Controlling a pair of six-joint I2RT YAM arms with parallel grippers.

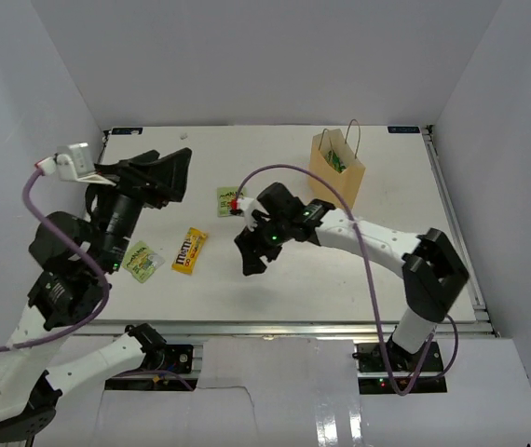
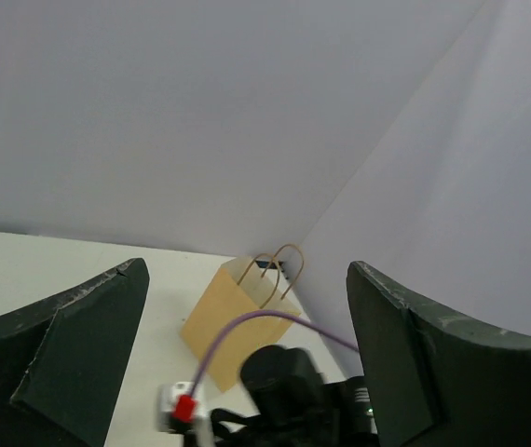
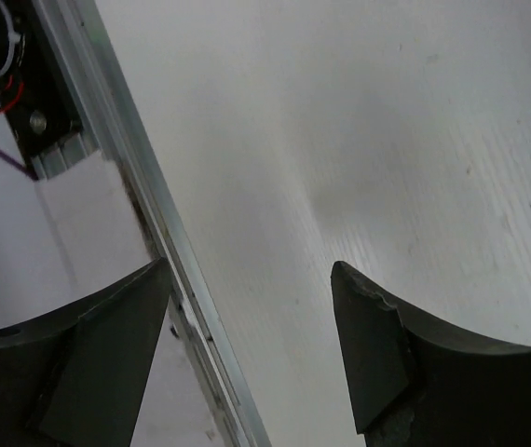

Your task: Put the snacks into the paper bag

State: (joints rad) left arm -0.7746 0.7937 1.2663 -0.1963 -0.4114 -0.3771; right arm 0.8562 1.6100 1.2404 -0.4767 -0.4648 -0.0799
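Our left gripper [image 1: 178,177] and right gripper [image 1: 245,254] gape empty, the right nearer the M&M's pack [image 1: 189,250] at its left, lengthwise toward the far edge of the table [image 1: 340,275].

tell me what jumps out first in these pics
The tan paper bag stands upright toward the far right of the table, something green showing inside. A yellow-brown M&M's pack and a green-white pouch lie flat at near left. The left arm and right arm hover above, jaws open and empty.
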